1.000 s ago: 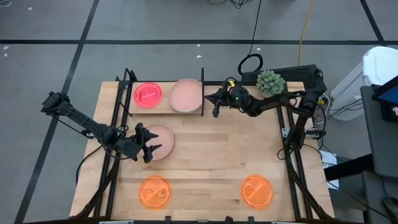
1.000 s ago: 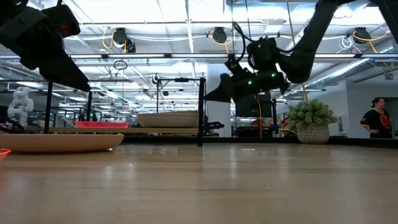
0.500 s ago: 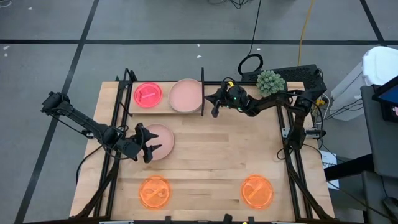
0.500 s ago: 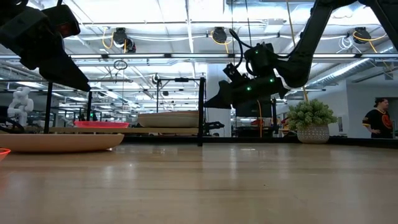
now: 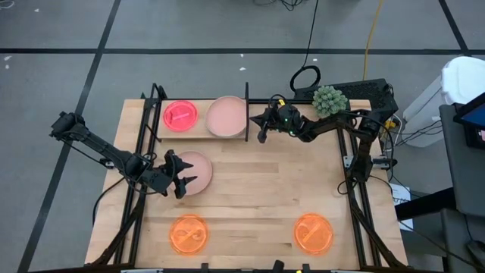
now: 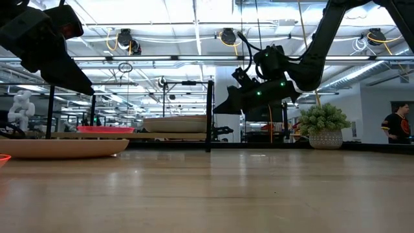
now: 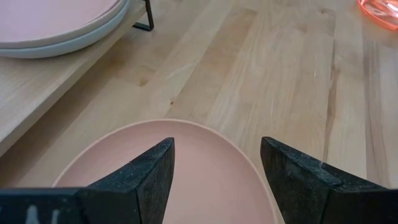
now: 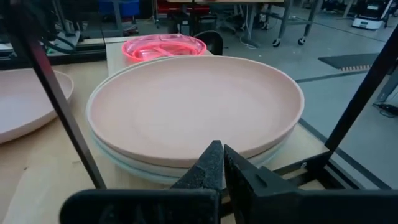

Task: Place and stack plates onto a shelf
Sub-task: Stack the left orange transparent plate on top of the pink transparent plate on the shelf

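Note:
The shelf (image 5: 201, 134) stands at the table's far left and carries a neon-pink plate (image 5: 180, 115) and a pale-pink plate (image 5: 227, 116). In the right wrist view the pale-pink plate (image 8: 193, 102) lies on top of a light-blue one (image 8: 143, 167). Another pale-pink plate (image 5: 198, 168) rests flat on the table in front of the shelf. My left gripper (image 5: 179, 176) hovers open above its left part, fingers (image 7: 152, 171) spread over the plate (image 7: 205, 174). My right gripper (image 5: 262, 123) is shut and raised just right of the shelf's right posts, pointing at the stack (image 8: 219, 149).
Two orange plates (image 5: 188, 233) (image 5: 313, 232) lie near the table's near edge. A small potted plant (image 5: 328, 100) stands at the far right behind my right arm. Bare wood lies between the shelf and the orange plates. A person (image 6: 396, 123) stands in the room beyond.
My right gripper has sunk slightly and eased a little toward the shelf, and is moving now, staying shut. The plates have not moved.

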Tool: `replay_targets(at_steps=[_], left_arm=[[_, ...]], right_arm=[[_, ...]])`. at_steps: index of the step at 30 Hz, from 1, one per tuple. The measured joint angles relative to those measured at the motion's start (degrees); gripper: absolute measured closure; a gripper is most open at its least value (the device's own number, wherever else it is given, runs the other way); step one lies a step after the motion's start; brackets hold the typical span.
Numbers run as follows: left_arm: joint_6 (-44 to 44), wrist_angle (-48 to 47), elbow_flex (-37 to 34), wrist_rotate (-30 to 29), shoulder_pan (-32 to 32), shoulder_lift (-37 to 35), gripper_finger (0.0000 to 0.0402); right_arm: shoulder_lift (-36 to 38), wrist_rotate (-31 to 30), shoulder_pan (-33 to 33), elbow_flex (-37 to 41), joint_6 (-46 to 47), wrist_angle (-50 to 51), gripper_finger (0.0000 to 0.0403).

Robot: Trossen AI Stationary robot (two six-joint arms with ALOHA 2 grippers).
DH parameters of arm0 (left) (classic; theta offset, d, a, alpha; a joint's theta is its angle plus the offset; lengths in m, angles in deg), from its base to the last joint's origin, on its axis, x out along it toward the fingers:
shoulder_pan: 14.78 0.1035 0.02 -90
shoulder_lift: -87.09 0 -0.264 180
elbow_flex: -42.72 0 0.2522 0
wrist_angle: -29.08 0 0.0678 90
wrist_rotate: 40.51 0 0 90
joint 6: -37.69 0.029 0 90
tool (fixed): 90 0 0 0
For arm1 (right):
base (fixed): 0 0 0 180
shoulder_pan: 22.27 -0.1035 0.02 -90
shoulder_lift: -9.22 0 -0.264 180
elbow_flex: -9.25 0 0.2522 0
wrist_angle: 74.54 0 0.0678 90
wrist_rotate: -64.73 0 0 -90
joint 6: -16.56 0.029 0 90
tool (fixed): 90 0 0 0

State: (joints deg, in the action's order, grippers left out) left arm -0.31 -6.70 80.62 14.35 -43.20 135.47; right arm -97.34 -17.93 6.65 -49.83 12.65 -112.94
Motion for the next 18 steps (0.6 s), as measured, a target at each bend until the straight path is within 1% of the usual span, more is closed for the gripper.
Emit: replay_targets(at_steps=[6, 9, 14, 18], left_arm=[[0.46, 0.00, 0.00, 0.00, 0.01, 0.00, 0.0158], [0.49, 0.00, 0.00, -0.05, 0.00, 0.00, 0.0158], [0.59, 0.00, 0.00, -0.66, 0.00, 0.00, 0.0158], [0.41, 0.02, 0.00, -0.72, 0.00, 0.00, 0.0158]], right_arm=[[0.00, -0.02, 0.00, -0.23, 0.22, -5.15, 0.0403], [-0.48, -0.02, 0.00, -1.19, 0.25, -4.68, 0.0403], [-3.79, 0.11, 0.11, -2.73, 1.61, -4.26, 0.0403], [-4.17, 0.10, 0.31, -2.75, 1.71, -4.70, 0.0403]])
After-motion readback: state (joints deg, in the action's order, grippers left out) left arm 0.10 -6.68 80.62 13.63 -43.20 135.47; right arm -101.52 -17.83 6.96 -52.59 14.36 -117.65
